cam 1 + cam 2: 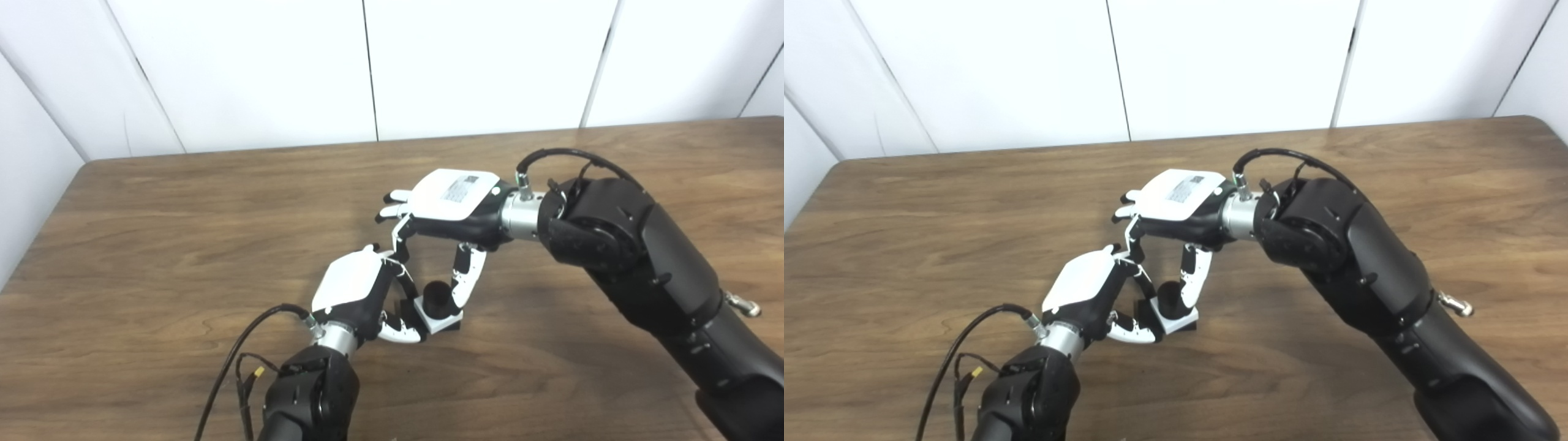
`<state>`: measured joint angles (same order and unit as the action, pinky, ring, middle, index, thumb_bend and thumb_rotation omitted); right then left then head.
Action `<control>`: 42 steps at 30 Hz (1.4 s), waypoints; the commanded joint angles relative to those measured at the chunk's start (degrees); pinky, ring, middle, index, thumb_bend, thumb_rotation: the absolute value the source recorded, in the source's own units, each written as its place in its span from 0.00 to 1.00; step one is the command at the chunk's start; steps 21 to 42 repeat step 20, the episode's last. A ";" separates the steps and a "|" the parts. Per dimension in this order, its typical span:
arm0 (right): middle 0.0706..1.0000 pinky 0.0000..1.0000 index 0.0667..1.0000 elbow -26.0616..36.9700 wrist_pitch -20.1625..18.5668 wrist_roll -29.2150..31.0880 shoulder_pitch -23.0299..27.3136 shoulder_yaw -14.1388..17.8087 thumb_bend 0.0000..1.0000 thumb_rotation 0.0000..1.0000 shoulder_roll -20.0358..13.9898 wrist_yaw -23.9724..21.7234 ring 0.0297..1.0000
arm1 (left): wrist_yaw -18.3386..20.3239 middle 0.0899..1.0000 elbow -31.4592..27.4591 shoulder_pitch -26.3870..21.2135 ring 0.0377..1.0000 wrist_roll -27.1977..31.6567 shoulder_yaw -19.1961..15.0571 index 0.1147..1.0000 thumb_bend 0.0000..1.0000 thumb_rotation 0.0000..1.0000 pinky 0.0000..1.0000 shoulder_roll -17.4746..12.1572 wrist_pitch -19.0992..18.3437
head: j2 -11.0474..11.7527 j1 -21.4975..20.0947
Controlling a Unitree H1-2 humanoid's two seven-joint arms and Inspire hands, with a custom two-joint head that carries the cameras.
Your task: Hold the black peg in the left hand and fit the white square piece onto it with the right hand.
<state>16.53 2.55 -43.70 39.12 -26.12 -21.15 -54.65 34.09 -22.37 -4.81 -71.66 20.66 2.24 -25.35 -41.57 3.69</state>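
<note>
Left hand (358,288) nearest us, fingers wrapped round black peg (436,296) base on table (184,245), white square piece (436,318) seated over peg — our right hand (450,208) above, thumb touching piece, grip unclear.

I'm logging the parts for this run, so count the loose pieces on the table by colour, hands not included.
Black: 1, the peg with its base
White: 1, the square piece round the peg
Total: 2
</note>
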 commanded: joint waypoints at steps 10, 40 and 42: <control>0.94 0.91 0.65 2.12 -2.21 0.85 3.47 3.24 1.00 0.33 -1.39 1.13 1.00 | -0.21 0.90 -0.10 -0.29 1.00 -0.22 -0.39 0.42 0.52 0.06 1.00 -0.48 0.08 | 0.27 -0.30; 0.94 0.92 0.66 2.59 -3.70 1.61 2.90 5.60 1.00 0.35 -4.64 0.57 1.00 | 1.25 0.89 -1.26 -0.30 1.00 -1.02 -1.01 0.52 0.71 0.05 0.99 -1.37 -0.14 | 0.33 -0.48; 0.94 0.92 0.66 2.59 -3.70 1.61 2.90 5.60 1.00 0.35 -4.64 0.57 1.00 | 1.25 0.89 -1.26 -0.30 1.00 -1.02 -1.01 0.52 0.71 0.05 0.99 -1.37 -0.14 | 0.33 -0.48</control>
